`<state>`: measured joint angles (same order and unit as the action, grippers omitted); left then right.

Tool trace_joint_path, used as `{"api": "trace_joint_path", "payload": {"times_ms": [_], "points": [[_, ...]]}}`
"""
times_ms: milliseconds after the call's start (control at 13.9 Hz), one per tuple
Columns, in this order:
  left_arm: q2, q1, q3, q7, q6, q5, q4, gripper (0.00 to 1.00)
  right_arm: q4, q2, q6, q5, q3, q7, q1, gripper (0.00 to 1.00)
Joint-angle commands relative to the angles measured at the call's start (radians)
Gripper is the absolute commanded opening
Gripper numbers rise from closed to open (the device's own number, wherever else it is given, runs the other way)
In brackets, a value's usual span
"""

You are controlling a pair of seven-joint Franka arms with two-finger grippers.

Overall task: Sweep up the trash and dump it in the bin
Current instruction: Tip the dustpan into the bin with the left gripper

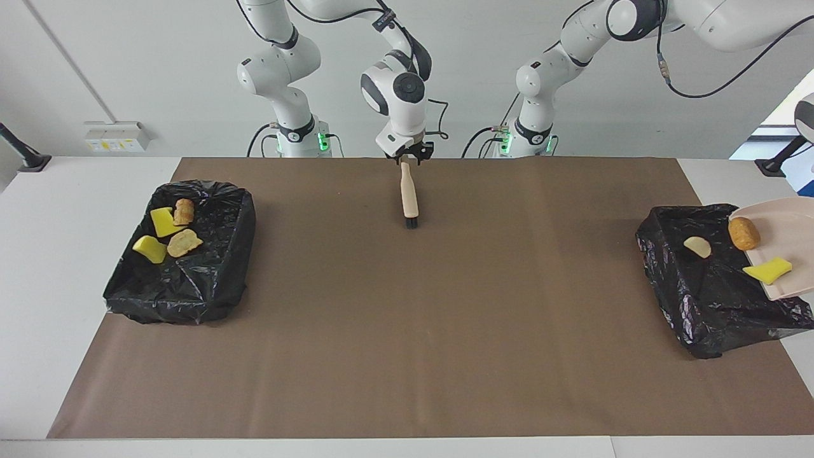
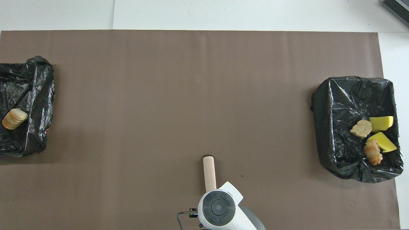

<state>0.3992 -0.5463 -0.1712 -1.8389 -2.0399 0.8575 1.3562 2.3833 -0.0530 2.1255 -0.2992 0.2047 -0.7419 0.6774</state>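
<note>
Right gripper (image 1: 410,154), jaws apart over brush (image 1: 409,197); dustpan (image 1: 788,238) cut off, left gripper's jaws out of view.

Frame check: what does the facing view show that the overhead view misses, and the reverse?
Only facing: the dustpan, tilted over the bin at the left arm's end, with a brown chunk and a yellow chunk at its lip; the right gripper, open over the brush handle's end.
Only overhead: the right wrist covering that gripper; a dark device at the table's corner.
Both: the brush, a pale chunk in that bin, and four chunks in the other bin.
</note>
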Motion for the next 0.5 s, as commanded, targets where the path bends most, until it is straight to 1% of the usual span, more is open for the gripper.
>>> {"api": "trace_joint_path", "payload": {"times_ms": [0,144,216,288,360,432], "points": [[-0.049,0.028,0.015,-0.013,-0.028,0.043,0.032,0.0,-0.009,0.007,-0.004,-0.024,-0.001,0.032,-0.007,0.73],[-0.065,0.045,0.013,-0.016,-0.028,0.06,0.029,0.0,-0.021,0.012,-0.01,-0.024,-0.001,0.03,-0.009,0.78],[-0.072,0.061,0.013,-0.023,-0.028,0.06,0.021,0.0,-0.035,0.012,-0.034,-0.023,-0.002,0.03,-0.01,0.82],[-0.086,0.08,0.012,-0.031,-0.026,0.051,0.02,0.0,-0.061,0.007,-0.076,-0.02,-0.007,0.029,-0.015,0.95],[-0.103,0.104,0.01,-0.025,-0.016,0.038,0.02,0.0,-0.09,-0.004,-0.125,-0.011,-0.008,0.027,-0.025,1.0],[-0.12,0.136,0.009,-0.019,0.012,-0.006,0.023,0.0,-0.122,-0.024,-0.171,-0.011,-0.01,0.029,-0.05,1.0]]}}
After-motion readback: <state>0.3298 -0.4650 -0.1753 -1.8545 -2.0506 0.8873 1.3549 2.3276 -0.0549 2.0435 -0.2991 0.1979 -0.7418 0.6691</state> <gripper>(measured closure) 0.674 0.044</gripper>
